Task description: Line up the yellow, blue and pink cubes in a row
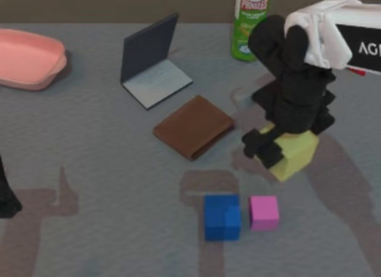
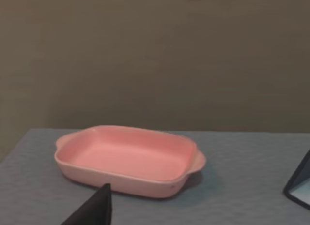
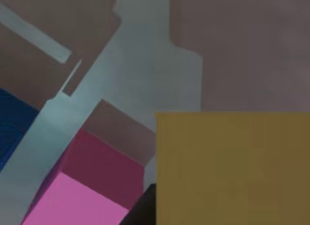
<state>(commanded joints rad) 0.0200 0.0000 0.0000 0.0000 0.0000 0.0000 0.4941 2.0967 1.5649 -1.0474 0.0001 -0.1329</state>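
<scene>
The right claw (image 1: pixel 280 147) sits low over the yellow cube (image 1: pixel 294 155), its dark fingers clamped on the cube's sides as far as the top view lets me judge, since the arm's bulk hides most of the grip. In the right wrist view the yellow cube (image 3: pixel 232 169) fills the frame close to the camera, with the pink cube (image 3: pixel 92 186) just beyond one corner and a sliver of the blue cube (image 3: pixel 12 126) farther off.

Held up off the counter (image 1: pixel 107 187), the yellow cube is turned at an angle, near but apart from the other two. The pink cube (image 1: pixel 264 212) and the blue cube (image 1: pixel 222 217) sit side by side in front of it, blue to the left, a narrow gap between them.

Farther out are a brown wallet (image 1: pixel 193 126), a small open laptop (image 1: pixel 152 62) and a green can (image 1: pixel 250 24) at the back edge. A salmon-pink tray (image 1: pixel 30 58) rests at the far left.

The left claw (image 1: pixel 6 196) is parked at the left edge; I cannot tell how its fingers stand.
</scene>
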